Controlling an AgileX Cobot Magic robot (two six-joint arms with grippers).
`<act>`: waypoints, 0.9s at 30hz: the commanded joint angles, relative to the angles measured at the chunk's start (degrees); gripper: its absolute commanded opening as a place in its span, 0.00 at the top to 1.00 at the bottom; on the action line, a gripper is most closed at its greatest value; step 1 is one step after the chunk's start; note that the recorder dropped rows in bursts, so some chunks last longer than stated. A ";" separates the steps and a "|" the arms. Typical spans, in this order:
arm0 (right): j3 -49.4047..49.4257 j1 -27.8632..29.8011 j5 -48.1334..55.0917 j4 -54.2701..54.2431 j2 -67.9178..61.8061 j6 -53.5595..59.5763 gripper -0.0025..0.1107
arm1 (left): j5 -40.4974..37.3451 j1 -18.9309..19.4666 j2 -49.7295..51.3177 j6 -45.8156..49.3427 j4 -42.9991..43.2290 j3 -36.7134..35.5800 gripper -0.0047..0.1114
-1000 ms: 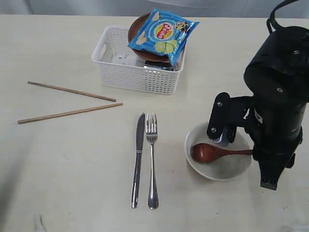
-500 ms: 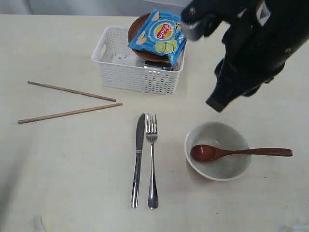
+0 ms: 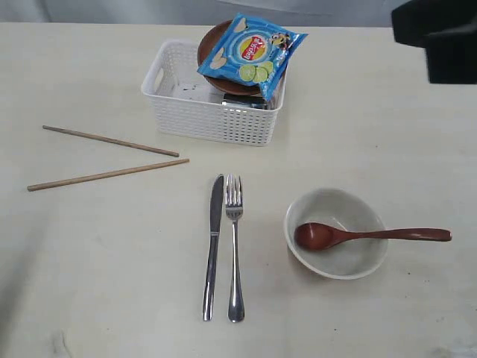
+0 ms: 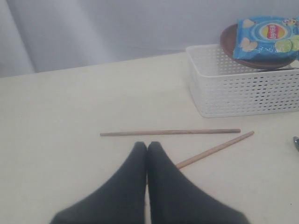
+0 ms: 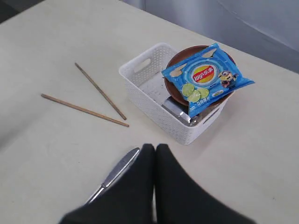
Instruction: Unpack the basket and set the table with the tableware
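The white basket [image 3: 212, 112] stands at the back of the table [image 3: 97, 253]. It holds the red-brown plate [image 3: 212, 45] with a blue chips bag [image 3: 252, 54] on top. A steel item [image 5: 180, 112] shows under the plate. Two chopsticks [image 3: 110, 141] [image 3: 108, 174] lie to the left. The knife [image 3: 213, 246] and fork [image 3: 235, 246] lie side by side in front. The red-brown spoon [image 3: 358, 235] rests in the pale bowl [image 3: 337, 261]. My right gripper [image 5: 155, 147] is shut and empty, high up, well to the right of the knife [image 5: 117, 172]. My left gripper [image 4: 147, 145] is shut and empty short of the chopsticks [image 4: 170, 133].
Part of the black right arm [image 3: 440, 37] fills the exterior view's top right corner. The left arm is outside that view. A grey curtain [image 4: 117, 28] hangs behind the table.
The right arm has risen from the bowl and swung up and away to the top right corner. The spoon stays in the bowl with its handle over the rim.
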State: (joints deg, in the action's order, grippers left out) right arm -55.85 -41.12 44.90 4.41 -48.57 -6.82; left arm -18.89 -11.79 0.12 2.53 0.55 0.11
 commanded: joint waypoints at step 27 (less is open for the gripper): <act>-25.70 22.39 -2.64 -46.29 -54.29 16.77 0.52 | 0.46 -0.37 -0.12 0.03 -0.12 -0.11 0.96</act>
State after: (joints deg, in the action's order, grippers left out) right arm -76.78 -19.17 43.42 -42.05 -98.83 9.17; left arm -18.89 -11.79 0.12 2.53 0.55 0.11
